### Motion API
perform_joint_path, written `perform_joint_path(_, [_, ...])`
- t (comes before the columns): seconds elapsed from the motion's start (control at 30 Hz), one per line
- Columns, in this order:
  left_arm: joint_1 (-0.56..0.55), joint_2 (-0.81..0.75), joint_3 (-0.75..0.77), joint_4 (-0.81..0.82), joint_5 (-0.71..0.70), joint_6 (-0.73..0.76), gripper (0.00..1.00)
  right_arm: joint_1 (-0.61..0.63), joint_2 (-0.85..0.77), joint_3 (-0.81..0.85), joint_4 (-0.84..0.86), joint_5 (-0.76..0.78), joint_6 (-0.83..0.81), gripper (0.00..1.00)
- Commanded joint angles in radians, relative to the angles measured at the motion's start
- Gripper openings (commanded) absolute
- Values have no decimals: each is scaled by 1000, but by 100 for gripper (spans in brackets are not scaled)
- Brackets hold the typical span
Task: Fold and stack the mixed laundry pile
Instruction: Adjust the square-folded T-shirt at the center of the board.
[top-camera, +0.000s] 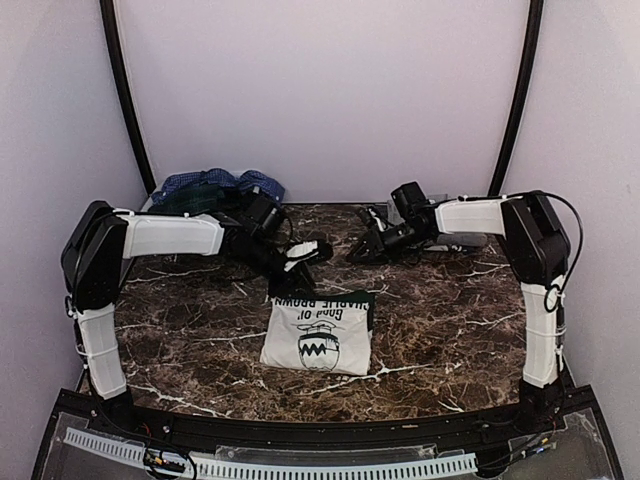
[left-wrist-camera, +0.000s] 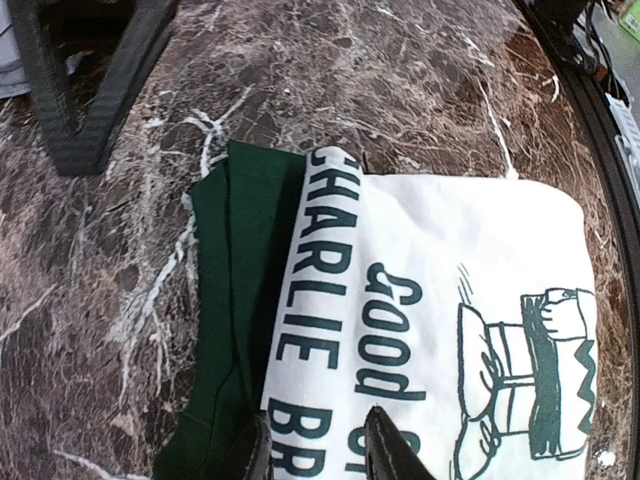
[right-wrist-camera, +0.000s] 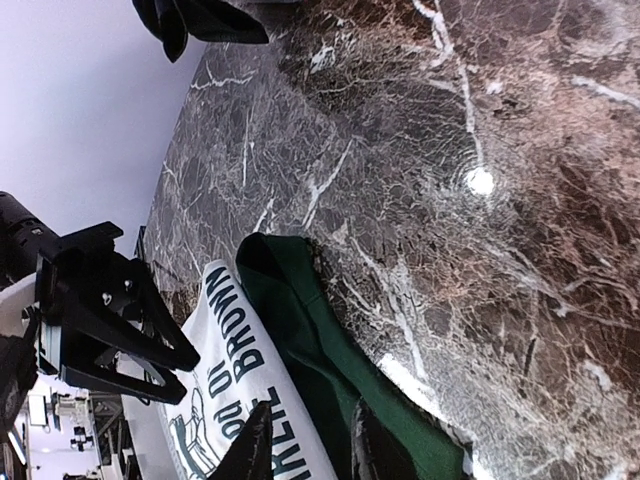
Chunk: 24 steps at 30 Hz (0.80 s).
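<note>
Two arms reach over the brown marble counter (top-camera: 450, 320) in the top view: the left arm (top-camera: 170, 235) comes in from the left edge and the right arm (top-camera: 480, 217) from the right, and their tips sit near each other just below the middle of the frame. Below them, at the centre of the counter, we see the white tee (top-camera: 318, 338) folded into a neat rectangle, with a strip of dark green sleeve along its upper edge and its dark lettering and cartoon print facing up. The left jaws stand apart and empty over the tee's lettered edge, as the left wrist view shows. The right jaws are apart too, holding nothing, close by the green strip. In the upper left, against the back wall, we find the remaining laundry pile (top-camera: 215, 190), with the blue checked shirt (top-camera: 225, 181) on top.
</note>
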Motion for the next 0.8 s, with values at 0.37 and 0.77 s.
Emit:
perform_joint_path(0.37, [-44,147,136,-126,16,189,29,97,201,172,-41,-84,-41,20])
perform_joint_path(0.77, [-66,179,164,-165,10,175,10,121,273,186,-82,-75,-75,18])
